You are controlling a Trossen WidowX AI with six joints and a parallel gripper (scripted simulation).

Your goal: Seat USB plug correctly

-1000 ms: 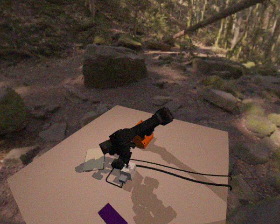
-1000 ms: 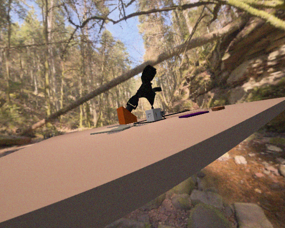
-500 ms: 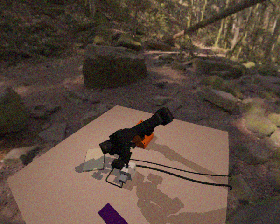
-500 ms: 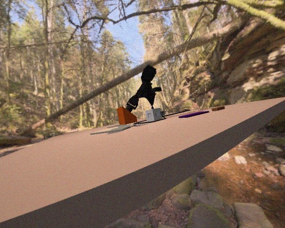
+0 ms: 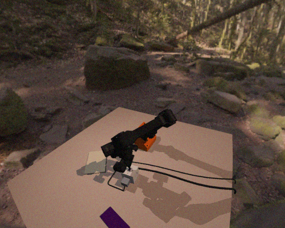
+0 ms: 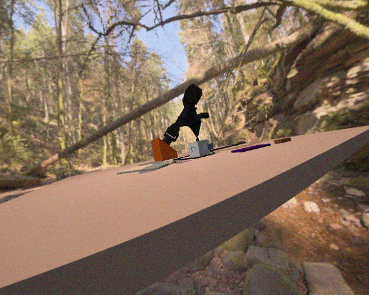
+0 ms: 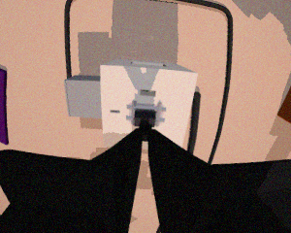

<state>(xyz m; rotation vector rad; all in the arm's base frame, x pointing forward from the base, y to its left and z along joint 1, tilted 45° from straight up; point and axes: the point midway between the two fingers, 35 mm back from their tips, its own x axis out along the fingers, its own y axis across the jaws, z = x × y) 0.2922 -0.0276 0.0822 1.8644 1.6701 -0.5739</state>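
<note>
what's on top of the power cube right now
A dark USB plug stands in the top socket of the power cube, pinched by the end effector. The fingertips hide its seating depth.

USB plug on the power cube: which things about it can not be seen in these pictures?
- Which way round the USB plug sits: too small, wrist view.
- How deep it sits in the power cube: tool tips cover it, wrist view.
- Plug itself in exterior view: too small, only a thin dark line under the arm.
</note>
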